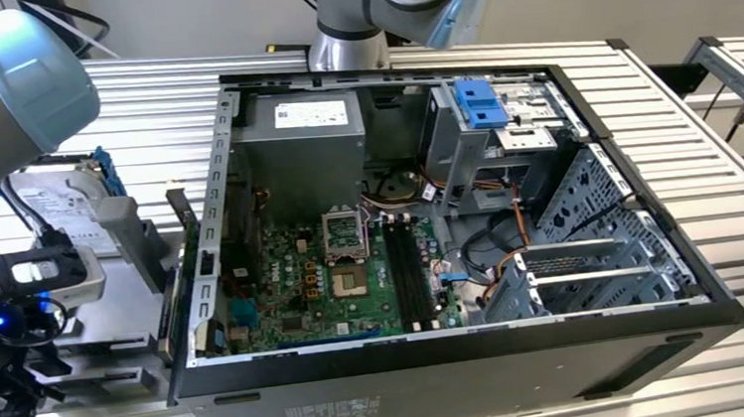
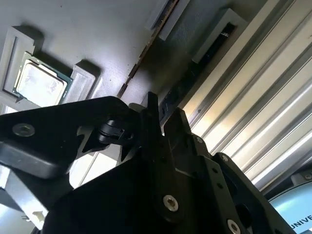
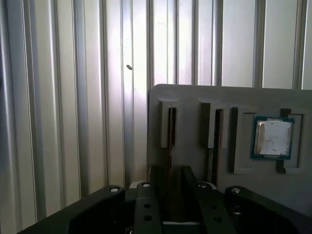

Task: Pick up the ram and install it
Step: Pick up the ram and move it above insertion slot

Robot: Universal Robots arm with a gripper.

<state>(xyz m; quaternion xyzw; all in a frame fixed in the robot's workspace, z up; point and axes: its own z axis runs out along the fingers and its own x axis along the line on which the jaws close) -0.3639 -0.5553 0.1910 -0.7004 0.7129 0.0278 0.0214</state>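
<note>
The fingers (image 3: 157, 185) of the gripper (image 3: 173, 170) stand a narrow way apart, one to each side of the ram (image 3: 170, 129), and as far as I can see they have hold of nothing. I cannot tell whether either pad touches the board.

The ram stands on edge in a slot of a grey holder (image 3: 195, 95). In the first wrist view it shows as a thin dark strip running down into the gap between the fingers. A second stick (image 3: 214, 131) sits in the neighbouring slot, just beside it, and a processor chip (image 3: 273, 137) lies in a square pocket further along. The holder rests on a ribbed metal table (image 3: 73, 97).

I take this to be the pick-up step, with the grasp not yet made. A sound grip would call for the fingers to sit square on the flat faces of the board and low enough to bite. Lifting it would call for a straight pull along the slot, so that the thin board does not bind or bend.

In the exterior view the open computer case (image 1: 464, 361) lies on the same table, with its black memory slots (image 1: 410, 265) bare on the green board inside.
</note>
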